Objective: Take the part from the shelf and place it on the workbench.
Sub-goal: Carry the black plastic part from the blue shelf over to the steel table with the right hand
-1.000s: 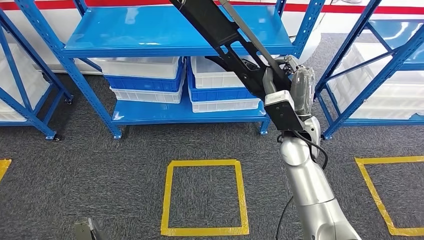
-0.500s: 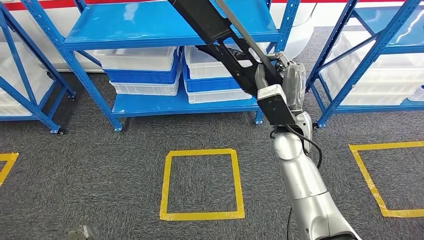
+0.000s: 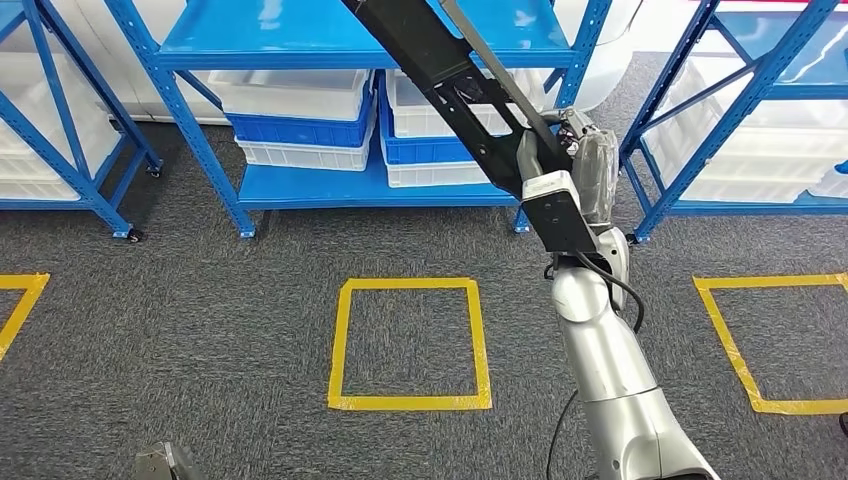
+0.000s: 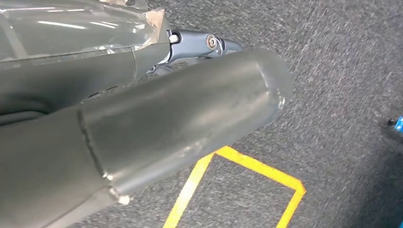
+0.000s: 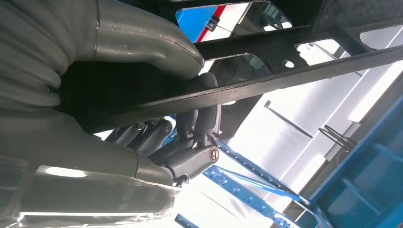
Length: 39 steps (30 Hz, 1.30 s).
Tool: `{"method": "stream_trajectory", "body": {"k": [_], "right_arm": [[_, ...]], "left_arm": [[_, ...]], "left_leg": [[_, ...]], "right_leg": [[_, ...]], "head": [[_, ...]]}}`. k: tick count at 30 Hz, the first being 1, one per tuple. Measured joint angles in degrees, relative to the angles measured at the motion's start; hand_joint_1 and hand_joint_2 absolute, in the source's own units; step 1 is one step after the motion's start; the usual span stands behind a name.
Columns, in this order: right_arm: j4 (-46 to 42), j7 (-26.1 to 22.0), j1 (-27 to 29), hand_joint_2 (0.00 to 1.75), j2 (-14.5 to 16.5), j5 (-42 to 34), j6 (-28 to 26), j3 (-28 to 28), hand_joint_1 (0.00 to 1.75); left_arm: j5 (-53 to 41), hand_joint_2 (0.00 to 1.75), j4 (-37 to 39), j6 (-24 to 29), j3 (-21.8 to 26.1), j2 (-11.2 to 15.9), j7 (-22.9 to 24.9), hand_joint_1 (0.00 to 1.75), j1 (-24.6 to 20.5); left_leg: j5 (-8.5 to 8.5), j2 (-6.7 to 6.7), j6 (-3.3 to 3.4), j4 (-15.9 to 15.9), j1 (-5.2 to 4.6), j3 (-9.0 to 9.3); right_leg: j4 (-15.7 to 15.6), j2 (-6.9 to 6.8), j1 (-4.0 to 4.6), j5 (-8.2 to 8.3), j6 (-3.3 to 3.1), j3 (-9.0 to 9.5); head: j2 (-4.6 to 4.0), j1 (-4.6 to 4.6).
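Right hand [image 3: 585, 175] clamped on the part [image 3: 440, 70], a long black metal bracket with cut-out openings; in the right wrist view the thick thumb [image 5: 142, 42] lies over one side of a flat rail and the dark fingers [image 5: 190, 137] curl under it. The grip sits at the bracket's near end, and the rest runs up and away to the left, past the front edge of the blue shelf [image 3: 350, 45] and out of the top of the head view. Part is off the shelf and in the air, not yet on any workbench. Left hand [image 4: 142, 123] hangs low over grey carpet and a yellow tape square [image 4: 237, 185]; whether its fingers are apart or together I cannot tell, since the close thumb blocks most of that view. Risks, as judgement: the long overhang puts leverage on a one-handed end grip, so the bracket may rotate or slide in the fingers if the arm swings fast. The far end is out of frame, so a turn of the body could knock it against the shelf deck or the blue uprights [image 3: 700, 120] at right. The white and blue bins [image 3: 300, 125] stacked on the lower tier sit close behind the bracket's line. The flat rail gives little to hold, so a jolt while walking could drop it.
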Motion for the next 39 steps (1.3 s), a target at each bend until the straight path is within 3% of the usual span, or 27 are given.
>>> {"method": "stream_trajectory", "body": {"k": [2,3,5,6,7,8,10,11,12,13,14,16,18,19,22,23,25,27,28,29,31,33,35,37,39], "right_arm": [[0.0,0.0,-0.2,1.75,0.0,-0.1,0.0,0.0,1.75],[0.0,0.0,-0.3,1.75,0.1,-0.1,0.0,-0.1,1.75],[0.1,0.0,-0.5,1.75,0.1,-0.3,0.0,-0.1,1.75],[0.3,0.0,-0.6,1.75,0.1,-0.4,0.0,-0.1,1.75],[0.4,-0.1,-0.8,1.75,0.2,-0.5,0.0,-0.1,1.75],[0.5,-0.1,-0.8,1.75,0.3,-0.6,0.0,-0.1,1.75],[0.7,-0.1,-0.9,1.75,0.4,-0.6,0.0,-0.1,1.75],[0.8,-0.1,-0.9,1.75,0.5,-0.6,0.0,-0.1,1.75],[0.9,-0.1,-0.9,1.75,0.5,-0.6,0.0,-0.1,1.75],[1.0,-0.1,-0.9,1.75,0.5,-0.7,0.0,-0.1,1.75],[1.2,-0.1,-0.9,1.75,0.5,-0.7,0.1,-0.1,1.75],[1.3,-0.1,-0.9,1.75,0.4,-0.7,0.1,-0.2,1.75],[1.4,-0.1,-1.0,1.75,0.3,-0.7,0.1,-0.5,1.75],[1.4,-0.1,-1.1,1.75,0.2,-0.7,0.0,-0.6,1.75],[1.5,-0.4,-1.2,1.75,0.1,-0.8,0.0,-0.7,1.75],[1.5,-0.4,-1.2,1.75,0.0,-0.9,0.0,-0.7,1.75],[1.6,-0.6,-1.2,1.75,-0.1,-0.9,0.0,-0.8,1.75],[1.8,-0.6,-1.1,1.75,-0.2,-0.9,0.0,-0.8,1.75],[1.9,-0.6,-1.1,1.75,-0.3,-0.9,0.0,-0.8,1.75],[2.0,-0.6,-1.1,1.75,-0.4,-0.9,0.0,-0.8,1.75],[2.1,-0.6,-1.2,1.75,-0.4,-0.9,0.0,-0.8,1.75],[2.1,-0.6,-1.2,1.75,-0.4,-0.9,0.0,-0.8,1.75],[2.2,-0.6,-1.3,1.75,-0.5,-0.9,0.0,-0.8,1.75],[2.3,-0.6,-1.3,1.75,-0.5,-0.9,0.0,-0.9,1.75],[2.4,-0.6,-1.7,1.75,-0.5,-1.0,0.0,-0.9,1.75]], "left_arm": [[0.1,0.0,-0.1,0.0,0.0,0.0,0.0,0.0,0.0],[0.2,0.0,-0.1,0.0,0.0,0.1,0.0,0.0,-0.1],[0.4,0.0,-0.1,-0.1,0.1,0.2,-0.1,0.0,0.0],[0.4,0.0,-0.1,-0.1,0.1,0.2,-0.1,0.0,0.1],[0.4,0.0,-0.1,-0.1,0.1,0.3,-0.1,0.0,0.2],[0.4,0.0,-0.1,-0.1,0.1,0.3,-0.1,0.0,0.3],[0.4,0.0,-0.1,-0.1,0.2,0.4,-0.1,0.0,0.4],[0.4,0.0,-0.1,-0.1,0.2,0.4,-0.1,0.0,0.4],[0.4,0.0,-0.1,-0.1,0.2,0.5,-0.1,0.0,0.4],[0.4,0.0,-0.1,-0.1,0.2,0.5,-0.1,0.0,0.4],[0.4,0.0,-0.1,-0.2,0.2,0.5,-0.1,0.0,0.4],[0.3,0.0,-0.1,-0.2,0.2,0.5,-0.1,0.0,0.2],[0.1,0.0,-0.1,-0.2,0.1,0.4,-0.2,0.0,0.1],[0.0,0.0,-0.1,-0.2,0.1,0.4,-0.2,0.0,0.0],[-0.2,0.0,-0.1,0.2,0.1,0.3,-0.4,0.0,0.0],[-0.2,0.0,-0.1,0.2,0.1,0.2,-0.4,0.0,0.0],[-0.2,0.0,-0.1,0.3,0.1,0.2,-0.4,0.0,0.0],[-0.2,0.0,-0.1,0.3,0.1,0.2,-0.4,0.0,0.0],[-0.2,0.0,-0.1,0.3,0.1,0.2,-0.4,0.0,0.0],[-0.2,0.0,-0.1,0.3,0.1,0.2,-0.4,0.0,0.0],[-0.2,0.0,-0.1,0.3,0.1,0.2,-0.4,0.0,0.0],[-0.2,0.0,-0.1,0.2,0.1,0.2,-0.5,0.0,0.0],[-0.1,0.0,-0.1,0.0,0.1,0.1,-0.7,0.0,0.1],[0.0,0.0,-0.1,-0.2,0.1,0.1,-0.9,0.0,0.1],[0.1,0.0,-0.1,-0.2,0.1,0.2,-1.0,0.0,0.1]], "left_leg": [[1.3,0.01,-0.66,0.0,-0.08,-1.1],[1.96,0.01,-1.02,-0.2,-0.14,-1.33],[3.35,0.0,-1.73,-0.9,-0.13,-1.53],[3.45,-0.08,-2.08,-1.0,-0.03,-1.78],[2.42,-0.17,-2.38,-0.6,0.09,-2.2],[0.21,-0.26,-2.64,0.9,0.2,-2.83],[-6.19,-0.41,-3.0,7.6,0.32,-4.48],[-8.47,-0.45,-3.16,11.7,0.34,-5.18],[-9.33,-0.48,-3.27,15.0,0.34,-5.44],[-8.87,-0.48,-3.33,16.7,0.35,-4.95],[-7.53,-0.46,-3.32,16.3,0.37,-3.45],[-5.63,-0.52,-3.07,10.1,0.41,2.15],[-6.69,-0.74,-2.6,2.8,0.23,7.21],[-7.48,-0.84,-2.34,0.9,0.02,8.27],[-6.83,-0.63,-0.89,-0.4,-0.2,8.07],[-6.31,-0.48,-0.28,-0.6,-0.13,7.8],[-5.37,-0.26,0.42,-0.8,-0.11,6.93],[-4.58,-0.16,0.47,-0.7,-0.14,5.9],[-4.21,-0.14,0.39,-0.7,-0.14,5.45],[-3.9,-0.14,0.27,-0.7,-0.13,5.09],[-3.47,-0.13,-0.1,-0.6,-0.08,4.61],[-3.07,-0.1,-0.73,-0.4,-0.23,4.16],[-2.45,-0.06,-1.53,-0.4,-0.29,3.83],[-2.42,-0.08,-2.27,-0.3,-0.13,3.5],[-4.93,-0.25,-2.76,2.8,0.0,2.04]], "right_leg": [[-8.1,0.11,0.19,0.03,-0.21,5.69],[-10.9,0.22,0.39,-0.38,-0.61,7.11],[-12.4,0.46,0.84,-0.3,-1.58,7.06],[-12.5,0.43,0.56,0.29,-2.07,6.65],[-12.5,0.37,0.32,0.96,-2.77,6.27],[-12.6,0.26,0.04,1.7,-3.46,5.71],[-12.6,0.08,0.04,3.08,-4.36,4.43],[-12.5,0.03,0.16,3.7,-4.5,3.67],[-12.5,0.0,0.24,4.32,-4.5,2.89],[-12.4,0.0,0.28,4.93,-4.41,2.07],[-12.3,0.02,0.27,5.5,-4.23,1.27],[-12.1,0.07,0.31,6.4,-3.66,-0.03],[-11.9,0.0,0.5,7.04,-2.94,-0.71],[-11.9,-0.06,0.59,7.38,-2.52,-0.91],[-11.5,-0.09,0.69,7.64,-1.46,-1.77],[-10.0,-0.03,0.68,6.7,-1.45,-2.58],[-3.6,0.07,0.46,3.14,-1.77,-5.3],[3.5,0.09,0.28,0.09,-1.58,-7.5],[4.5,0.08,0.24,-0.4,-1.24,-7.23],[3.0,0.08,0.22,-0.05,-0.81,-5.72],[-5.1,0.07,0.1,1.7,-0.2,-0.39],[-11.2,0.14,0.32,2.86,-0.51,3.27],[-12.1,0.23,0.94,3.31,-1.37,3.59],[-12.4,0.22,0.57,4.06,-2.46,3.35],[-12.9,0.14,-0.06,4.92,-3.66,3.11]], "head": [[0.0,-0.11],[-0.01,-0.13],[-0.01,-0.2],[-0.01,-0.1],[-0.01,-0.16],[-0.01,-0.27],[-0.02,-0.45],[-0.01,-0.49],[-0.01,-0.48],[-0.01,-0.49],[-0.01,-0.5],[-0.01,-0.52],[-0.02,-0.44],[-0.01,-0.41],[-0.01,-0.38],[-0.02,-0.31],[-0.02,-0.17],[-0.02,-0.1],[-0.02,-0.09],[-0.02,-0.06],[-0.01,-0.02],[-0.01,-0.04],[-0.02,-0.07],[-0.02,-0.11],[-0.02,-0.28]]}}
